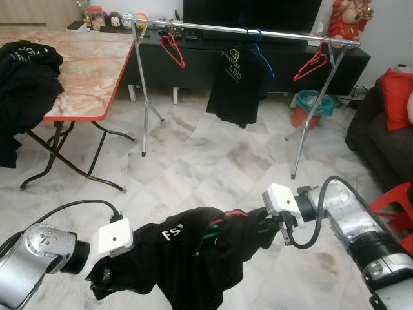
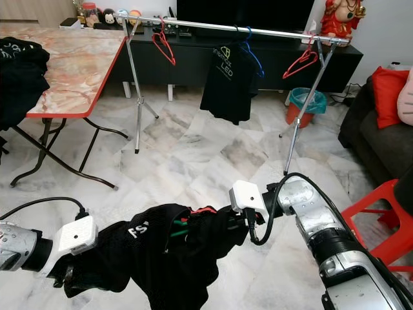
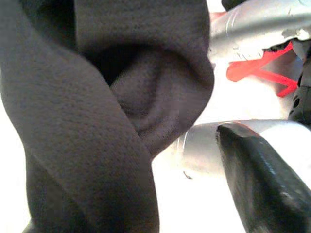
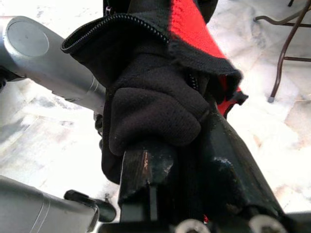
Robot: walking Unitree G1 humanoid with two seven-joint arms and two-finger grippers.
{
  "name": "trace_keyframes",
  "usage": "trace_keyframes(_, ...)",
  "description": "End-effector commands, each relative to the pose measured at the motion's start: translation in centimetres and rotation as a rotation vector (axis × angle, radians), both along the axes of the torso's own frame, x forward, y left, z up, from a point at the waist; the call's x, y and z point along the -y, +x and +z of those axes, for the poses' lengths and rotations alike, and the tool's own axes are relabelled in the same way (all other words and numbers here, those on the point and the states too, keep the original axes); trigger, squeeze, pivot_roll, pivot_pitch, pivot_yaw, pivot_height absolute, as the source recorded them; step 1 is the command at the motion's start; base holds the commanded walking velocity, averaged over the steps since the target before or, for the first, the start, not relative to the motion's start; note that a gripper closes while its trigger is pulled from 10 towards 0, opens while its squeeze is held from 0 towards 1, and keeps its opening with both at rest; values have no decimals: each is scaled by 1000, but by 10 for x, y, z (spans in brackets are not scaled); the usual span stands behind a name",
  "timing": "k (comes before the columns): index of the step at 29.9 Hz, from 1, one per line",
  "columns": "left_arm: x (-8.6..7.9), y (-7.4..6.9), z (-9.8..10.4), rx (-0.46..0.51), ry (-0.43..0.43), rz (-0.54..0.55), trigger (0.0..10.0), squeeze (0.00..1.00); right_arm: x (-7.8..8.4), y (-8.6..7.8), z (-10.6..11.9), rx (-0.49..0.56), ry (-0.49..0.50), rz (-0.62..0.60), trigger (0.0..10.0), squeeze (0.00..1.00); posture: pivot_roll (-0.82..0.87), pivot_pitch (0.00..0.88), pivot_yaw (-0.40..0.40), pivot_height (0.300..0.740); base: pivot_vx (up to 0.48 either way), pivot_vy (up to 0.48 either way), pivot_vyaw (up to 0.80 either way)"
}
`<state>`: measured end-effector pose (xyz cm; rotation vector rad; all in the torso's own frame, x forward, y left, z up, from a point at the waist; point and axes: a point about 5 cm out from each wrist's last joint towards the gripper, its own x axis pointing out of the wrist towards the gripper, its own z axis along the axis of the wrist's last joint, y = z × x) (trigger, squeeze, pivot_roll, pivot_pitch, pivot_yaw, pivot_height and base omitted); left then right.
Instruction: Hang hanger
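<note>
Hanger, green, sits tucked inside the black jacket held low between both arms, well short of the rail. Right gripper clamps one end of the jacket; left gripper probably buried in fabric, jaw state unclear.

- A thick fold of black cloth fills most of the frame, close to the lens.
- One black finger juts beside it.
- A silver arm crosses behind, over something red.
</note>
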<state>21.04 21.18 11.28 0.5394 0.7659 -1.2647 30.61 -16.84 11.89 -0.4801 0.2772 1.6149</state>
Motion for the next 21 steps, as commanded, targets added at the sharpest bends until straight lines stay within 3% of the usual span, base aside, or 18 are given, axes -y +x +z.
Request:
trace_keyframes(1,-5,0,-5,13,60,-4,10000,1000,3,5,13,37,41,-8,0,0,101,0,-87,740,0,0,0)
trace_keyframes(3,-16,3,-15,62,167,10,10000,1000,3,3,14,27,45,15,0,0,97,0,-87,740,0,0,0)
trace_keyframes(6,-20,11,-18,137,200,44,10000,1000,4,3,14,30,45,16,0,0,98,0,-90,740,0,0,0)
trace_keyframes(8,-23,27,-14,288,220,121,10000,1000,4,6,13,62,33,-14,0,0,98,0,-92,740,0,0,0)
trace_keyframes(9,-25,37,-11,387,227,167,10000,780,3,8,12,92,21,-36,0,0,99,0,-93,740,0,0,0)
trace_keyframes(10,-29,54,-2,555,232,277,10000,125,0,15,13,191,13,-103,0,0,98,0,-89,740,0,0,0)
trace_keyframes(11,-29,54,-2,555,232,277,10000,125,0,15,13,191,13,-103,0,0,98,0,-89,740,0,0,0)
trace_keyframes(12,-30,59,2,619,216,329,10000,0,-2,18,14,222,18,-137,0,0,97,0,-88,740,0,0,0)
trace_keyframes(13,-30,59,2,619,216,329,10000,0,-2,18,14,222,18,-137,0,0,97,0,-88,740,0,0,0)
trace_keyframes(17,-34,71,14,746,102,517,10000,0,-12,28,19,348,87,-256,0,0,103,0,-81,740,0,0,0)
trace_keyframes(21,-37,74,17,800,82,572,10000,0,-19,28,18,356,123,-278,0,0,108,0,-70,740,0,0,0)
